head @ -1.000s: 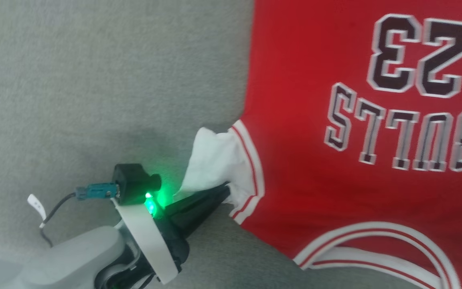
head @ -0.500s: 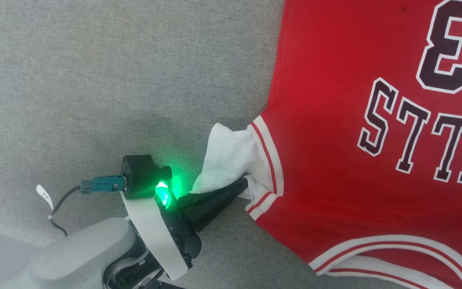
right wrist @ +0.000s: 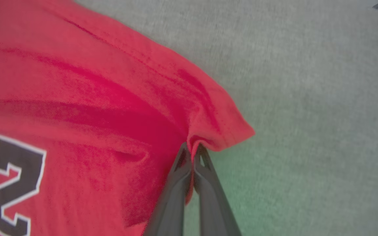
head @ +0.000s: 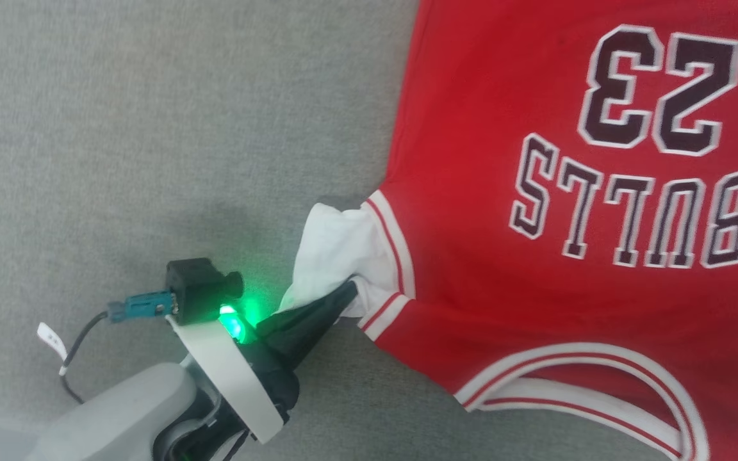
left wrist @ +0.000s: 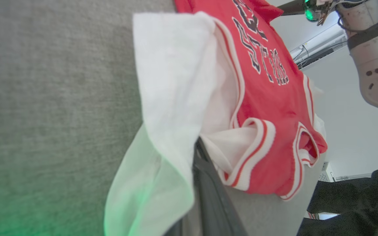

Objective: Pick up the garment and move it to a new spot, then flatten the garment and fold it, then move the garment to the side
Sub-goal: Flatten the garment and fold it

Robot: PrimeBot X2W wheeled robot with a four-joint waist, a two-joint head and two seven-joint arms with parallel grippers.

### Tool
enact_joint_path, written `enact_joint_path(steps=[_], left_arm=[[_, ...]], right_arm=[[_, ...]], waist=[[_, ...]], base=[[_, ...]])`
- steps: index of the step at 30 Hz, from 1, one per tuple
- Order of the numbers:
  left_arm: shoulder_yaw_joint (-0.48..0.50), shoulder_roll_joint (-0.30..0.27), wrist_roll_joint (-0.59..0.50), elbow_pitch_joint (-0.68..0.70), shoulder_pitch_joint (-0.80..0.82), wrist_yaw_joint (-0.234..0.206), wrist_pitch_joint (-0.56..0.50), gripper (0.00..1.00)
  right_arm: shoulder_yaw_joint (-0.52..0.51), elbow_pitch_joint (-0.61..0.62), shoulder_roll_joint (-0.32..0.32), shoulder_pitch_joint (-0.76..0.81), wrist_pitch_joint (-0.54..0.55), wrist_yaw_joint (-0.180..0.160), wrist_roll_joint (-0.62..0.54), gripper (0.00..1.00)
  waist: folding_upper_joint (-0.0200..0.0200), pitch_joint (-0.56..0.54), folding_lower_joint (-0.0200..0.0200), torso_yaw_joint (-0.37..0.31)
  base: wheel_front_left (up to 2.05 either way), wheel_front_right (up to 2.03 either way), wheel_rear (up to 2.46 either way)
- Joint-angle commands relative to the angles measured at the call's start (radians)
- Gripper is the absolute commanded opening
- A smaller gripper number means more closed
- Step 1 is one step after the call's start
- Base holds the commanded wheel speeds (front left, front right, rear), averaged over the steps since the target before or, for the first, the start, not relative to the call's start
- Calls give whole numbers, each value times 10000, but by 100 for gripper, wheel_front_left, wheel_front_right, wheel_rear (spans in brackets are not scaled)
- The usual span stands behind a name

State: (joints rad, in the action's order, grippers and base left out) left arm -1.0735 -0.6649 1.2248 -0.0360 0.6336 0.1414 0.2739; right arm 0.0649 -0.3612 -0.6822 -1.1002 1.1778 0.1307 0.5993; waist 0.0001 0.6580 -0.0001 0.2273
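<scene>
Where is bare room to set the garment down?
The grey surface is bare left of the garment, beyond the left pincer pinching its white sleeve. Beyond the red corner in the right pincer it is bare too. Crowded: the head view's right side.

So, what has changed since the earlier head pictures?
The head camera swung: the whole picture shifted and came back. The left claw stays shut on the white sleeve of the garment, which lies as before on the grey surface. The right claw pinches a red corner; whether that is new, the earlier pictures cannot tell.
</scene>
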Motion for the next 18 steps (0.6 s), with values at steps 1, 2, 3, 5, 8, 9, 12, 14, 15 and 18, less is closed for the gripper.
enact_joint_path(steps=[1,2,3,5,8,9,12,14,15,18], left_arm=[[232,153,78,-673,-212,-197,-163,0],[375,105,40,-667,-352,-187,-152,0],[494,68,-11,-665,-486,-185,-148,0],[892,-55,-115,-666,-860,-165,-112,0],[1219,-119,-229,-682,-1212,-153,-111,0],[1329,-125,-264,-671,-1317,-151,-111,0],[1626,-152,-303,-638,-1588,-130,-111,0],[1787,-115,-368,-615,-1725,-128,-111,0],[1838,-109,-384,-605,-1808,-128,-111,0],[2000,-80,-447,-568,-1921,-127,-109,0]], right_arm=[[6,448,-234,728,33,-1,506,0],[-73,803,-423,1248,36,-1,835,0],[-178,1191,-590,1838,24,-1,1167,0],[-556,2384,-974,3783,104,-1,2056,0],[-1022,3553,-1067,5905,143,-1,2713,0],[-1159,3951,-1035,6603,175,-1,2847,0],[-1451,5006,-738,8682,244,-1,3074,0],[-1542,5680,-457,9909,256,-1,3123,0],[-1577,5977,-290,10469,226,-1,3104,0],[-1485,6708,114,11690,173,-1,3052,0]], waist=[[-1,-619,1,-430],[-1,-763,1,-505],[-1,-902,1,-572],[-1,-1212,1,-807],[-1,-1459,1,-1052],[-1,-1527,1,-1131],[-1,-1659,1,-1319],[-1,-1736,1,-1373],[-1,-1777,1,-1393],[-1,-1819,1,-1444]], base=[[0,0,0],[0,0,0],[0,0,0],[0,0,0],[0,0,0],[0,0,0],[0,0,0],[0,0,0],[0,0,0],[0,0,0]])
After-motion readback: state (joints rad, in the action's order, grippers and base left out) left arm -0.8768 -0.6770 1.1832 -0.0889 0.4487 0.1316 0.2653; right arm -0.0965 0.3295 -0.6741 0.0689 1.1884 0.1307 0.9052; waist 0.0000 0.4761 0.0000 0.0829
